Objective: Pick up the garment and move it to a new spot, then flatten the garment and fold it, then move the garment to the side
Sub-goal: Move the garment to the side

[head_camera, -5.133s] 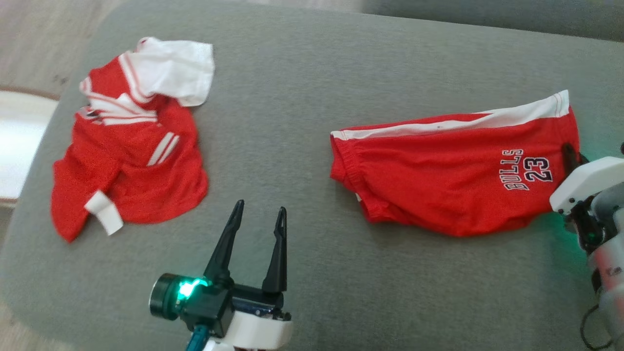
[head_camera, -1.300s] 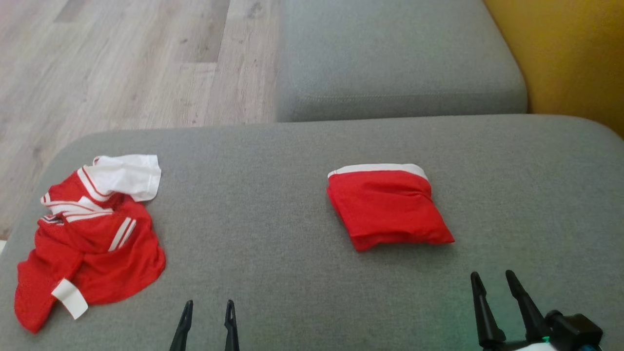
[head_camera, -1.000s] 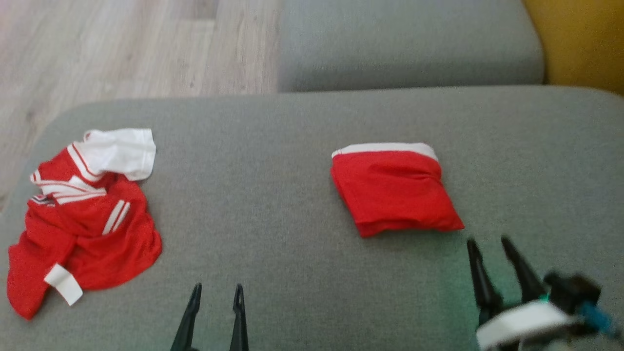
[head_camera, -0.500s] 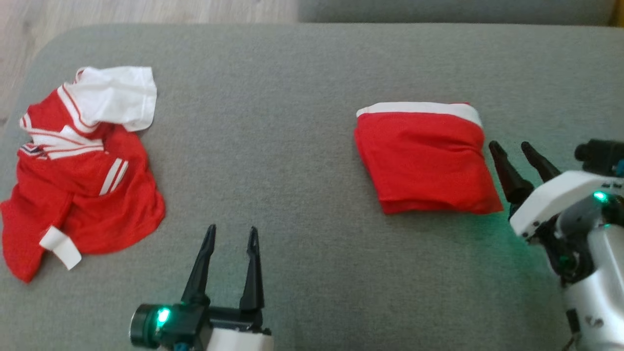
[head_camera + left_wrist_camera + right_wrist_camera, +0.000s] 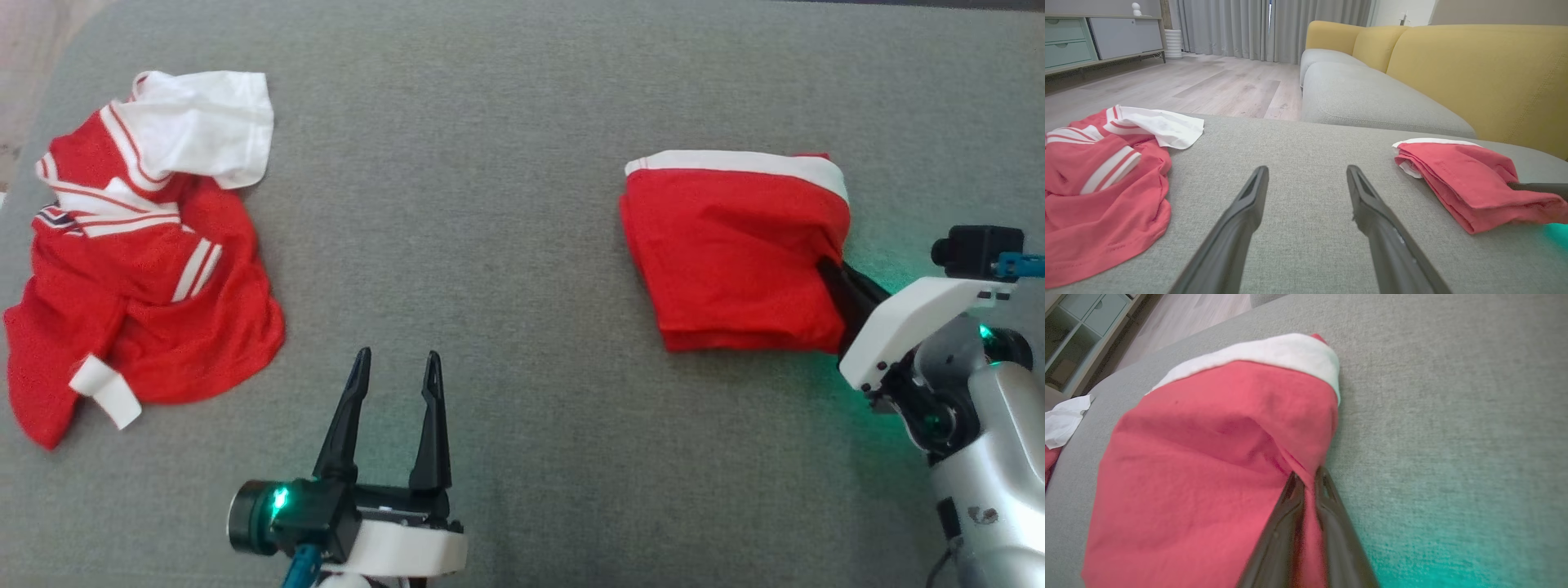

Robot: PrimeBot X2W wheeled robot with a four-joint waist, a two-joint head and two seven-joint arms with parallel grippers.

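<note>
The garment [image 5: 727,253], red shorts with a white band, lies folded into a small square on the grey cushion [image 5: 490,204] at the right. My right gripper [image 5: 831,269] comes in from the right and is shut on the garment's right edge. In the right wrist view the gripper [image 5: 1308,473] pinches a fold of the red cloth [image 5: 1208,457] between its two fingers. My left gripper [image 5: 396,359] stands open above the cushion near the front, holding nothing. In the left wrist view this gripper [image 5: 1306,171] is well left of the garment [image 5: 1466,188].
A crumpled red and white jersey [image 5: 147,253] lies at the cushion's left end, also in the left wrist view [image 5: 1098,179]. Beyond the cushion are a second grey seat [image 5: 1372,94], the yellow sofa back [image 5: 1474,73] and wooden floor [image 5: 1208,81].
The head camera has tilted down. My right gripper has moved forward to the folded garment's right edge and closed on it. The left gripper stays open.
</note>
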